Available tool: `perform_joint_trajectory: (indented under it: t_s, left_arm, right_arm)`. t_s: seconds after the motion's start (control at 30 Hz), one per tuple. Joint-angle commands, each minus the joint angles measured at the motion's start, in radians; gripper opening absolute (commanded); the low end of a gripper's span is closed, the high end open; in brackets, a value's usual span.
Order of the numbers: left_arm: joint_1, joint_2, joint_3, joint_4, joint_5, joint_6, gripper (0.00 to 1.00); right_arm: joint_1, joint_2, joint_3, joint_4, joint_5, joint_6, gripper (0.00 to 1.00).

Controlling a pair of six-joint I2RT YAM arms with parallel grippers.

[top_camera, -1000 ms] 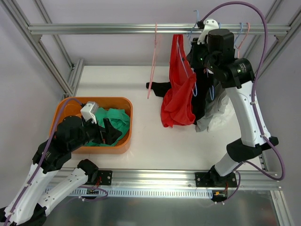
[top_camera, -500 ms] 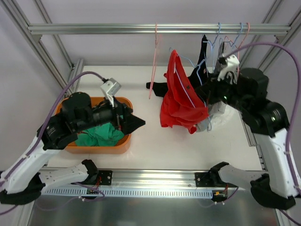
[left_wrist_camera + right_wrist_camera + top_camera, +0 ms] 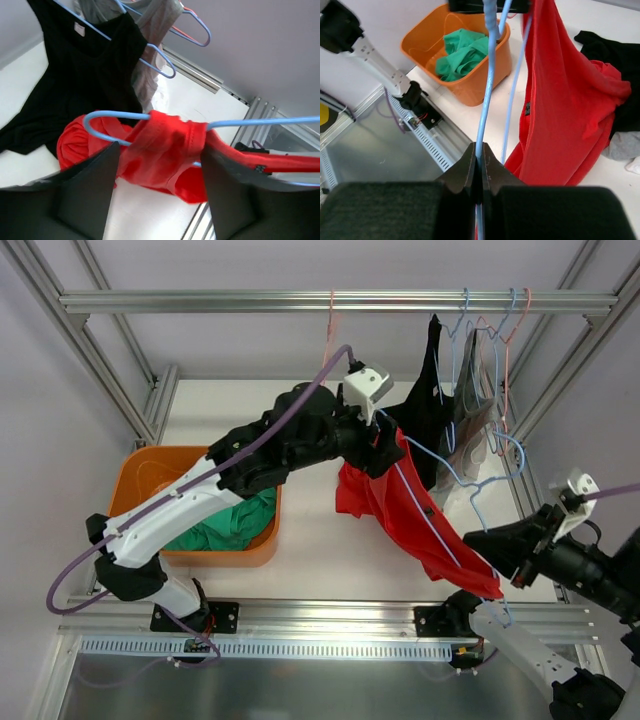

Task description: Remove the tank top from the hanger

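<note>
The red tank top (image 3: 420, 525) is stretched on a light blue wire hanger (image 3: 432, 515), slanting from the table's middle down to the front right. My right gripper (image 3: 495, 545) is shut on the hanger's wire (image 3: 487, 75) at the lower end, and the red top (image 3: 565, 100) hangs beside it. My left gripper (image 3: 385, 450) is at the top's upper end. In the left wrist view its jaws stand open, with a bunched red strap (image 3: 165, 150) and the hanger wire (image 3: 115, 115) between the fingers (image 3: 85, 195).
An orange bin (image 3: 150, 465) holding a green garment (image 3: 215, 525) sits at the left. A black top (image 3: 430, 410) and a grey garment (image 3: 475, 400) hang on hangers from the top rail (image 3: 250, 302), beside an empty pink hanger (image 3: 330, 320).
My left arm swung from the orange bin across to the red top. My right arm pulled the hanger off the rail, down to the front right, stretching the top.
</note>
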Motion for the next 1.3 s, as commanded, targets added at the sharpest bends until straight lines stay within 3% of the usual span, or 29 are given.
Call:
perform_joint_trajectory:
  t_s: [0.0,0.03,0.1,0.13,0.17,0.3,0.4,0.53,0.63,0.8,0.9,0.93,1.0,1.03,1.1,1.13,1.2,1.23,1.27]
  left_arm:
    - [-0.016,0.020,0.091,0.044,0.045,0.040,0.64]
    - [-0.019,0.036,0.097,0.047,0.042,0.040,0.44]
    - [-0.023,0.046,0.103,0.048,0.036,0.041,0.28]
    - [-0.026,0.047,0.100,0.048,0.028,0.041,0.09]
    - [-0.031,0.044,0.098,0.048,0.019,0.040,0.00]
    - [-0.055,-0.011,0.066,0.050,-0.028,0.043,0.00]
    - [-0.083,-0.066,0.052,0.048,-0.207,0.026,0.00]
    - [-0.086,-0.155,0.005,0.048,-0.577,-0.054,0.00]
    - [-0.086,-0.192,-0.015,0.048,-0.615,-0.065,0.00]
    - [-0.088,-0.200,-0.061,0.050,-0.319,-0.069,0.00]
    - [-0.106,-0.247,-0.179,0.083,-0.048,-0.095,0.00]
    - [-0.121,-0.270,-0.231,0.114,0.024,-0.091,0.00]
    - [-0.172,-0.346,-0.416,0.259,0.205,-0.109,0.00]
    - [-0.186,-0.370,-0.481,0.319,0.288,-0.120,0.00]
    - [-0.239,-0.407,-0.648,0.532,0.474,-0.149,0.00]
    - [-0.265,-0.405,-0.687,0.583,0.517,-0.148,0.00]
    - [-0.359,-0.358,-0.739,0.646,0.568,-0.103,0.00]
    - [-0.387,-0.333,-0.745,0.646,0.559,-0.088,0.00]
    - [-0.408,-0.280,-0.750,0.646,0.544,-0.079,0.00]
  right_arm:
    - [0.001,-0.006,0.080,-0.089,-0.074,0.009,0.00]
    - [-0.001,-0.006,0.103,-0.098,-0.080,0.009,0.00]
    - [0.000,-0.013,0.125,-0.117,-0.083,0.008,0.00]
    - [0.001,-0.013,0.146,-0.123,-0.071,0.008,0.00]
    - [-0.003,-0.013,0.156,-0.134,-0.064,0.008,0.00]
    - [0.001,-0.009,0.159,-0.152,-0.044,-0.010,0.00]
    - [0.001,-0.018,0.143,-0.160,-0.092,-0.043,0.00]
    - [0.001,-0.111,0.130,-0.174,-0.185,-0.084,0.00]
    - [0.000,-0.153,0.146,-0.161,-0.213,-0.076,0.00]
    - [-0.001,-0.165,0.212,-0.140,-0.264,-0.084,0.00]
    - [-0.004,-0.225,0.136,0.050,-0.175,-0.009,0.00]
    - [-0.006,-0.252,0.017,0.237,-0.157,0.018,0.00]
    - [-0.009,-0.335,-0.123,0.450,-0.126,0.113,0.00]
    - [-0.016,-0.352,-0.183,0.651,-0.120,0.137,0.00]
    - [-0.032,-0.365,-0.335,0.849,-0.138,0.224,0.00]
    - [-0.056,-0.354,-0.370,1.038,-0.152,0.264,0.00]
    - [-0.084,-0.320,-0.461,1.244,-0.187,0.389,0.00]
    - [-0.122,-0.282,-0.487,1.431,-0.190,0.425,0.00]
    - [-0.139,-0.265,-0.525,1.507,-0.190,0.448,0.00]
